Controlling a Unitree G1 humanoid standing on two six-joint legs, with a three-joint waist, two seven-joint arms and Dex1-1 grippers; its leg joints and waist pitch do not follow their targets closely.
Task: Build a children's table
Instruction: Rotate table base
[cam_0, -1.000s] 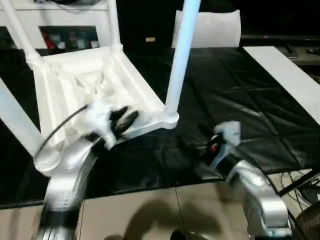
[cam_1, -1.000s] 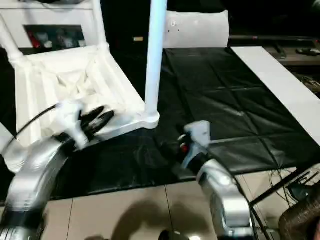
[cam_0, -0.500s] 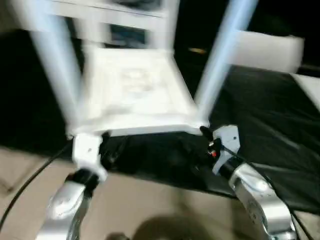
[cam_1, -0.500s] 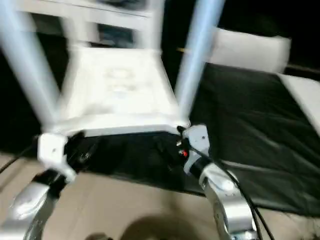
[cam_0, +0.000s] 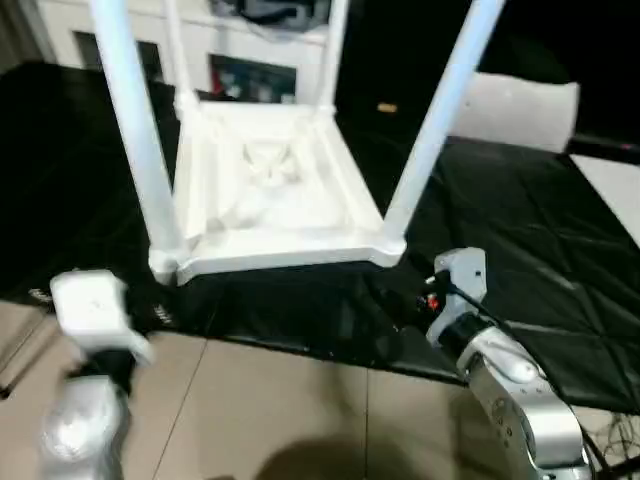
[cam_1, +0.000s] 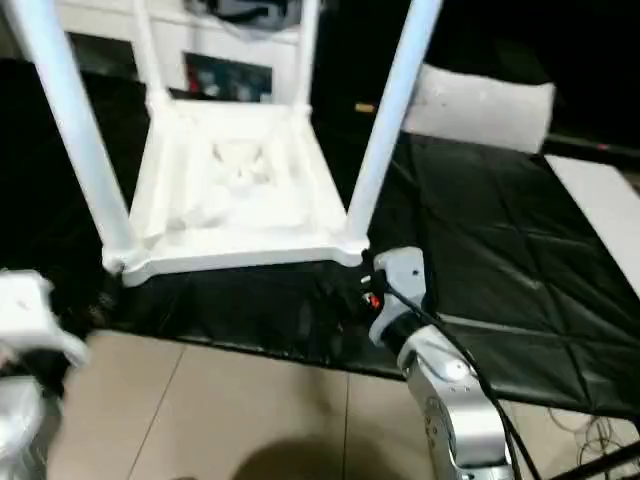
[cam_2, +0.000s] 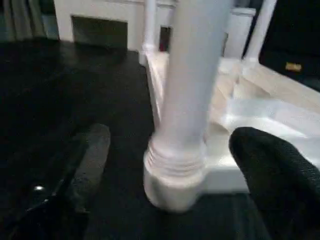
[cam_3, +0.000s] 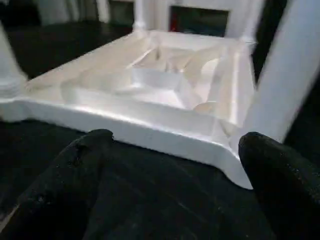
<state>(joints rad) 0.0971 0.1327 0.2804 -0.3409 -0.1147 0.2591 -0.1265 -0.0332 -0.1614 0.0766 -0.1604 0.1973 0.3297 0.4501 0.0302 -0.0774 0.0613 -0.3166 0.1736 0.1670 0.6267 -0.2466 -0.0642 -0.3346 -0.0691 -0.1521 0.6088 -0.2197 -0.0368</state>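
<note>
The children's table stands upside down on the black mat. Its white ribbed tabletop (cam_0: 270, 200) lies flat, and its legs rise from the corner sockets. The near-left leg (cam_0: 135, 130) and near-right leg (cam_0: 435, 120) are closest to me. My left gripper (cam_2: 170, 136) is open, with one black finger (cam_2: 87, 160) on each side of the near-left leg's socket (cam_2: 175, 175), not touching it. My left wrist (cam_0: 90, 310) sits low by that corner. My right gripper (cam_3: 177, 140) is open, facing the tabletop's near rim (cam_3: 150, 125) close to the near-right corner. The right wrist (cam_0: 455, 290) is just in front of that corner.
A white cabinet with dark compartments (cam_0: 250, 40) stands behind the table. A white pillow-like slab (cam_0: 515, 100) leans at the back right, and a white board (cam_0: 610, 190) lies along the right. The black mat (cam_0: 520, 230) ends at the tiled floor (cam_0: 280, 410) near me.
The camera has swung, so the whole picture shifted. My left arm has drawn back from the tabletop's near rim to the near-left corner. The right gripper has stayed by the near-right corner.
</note>
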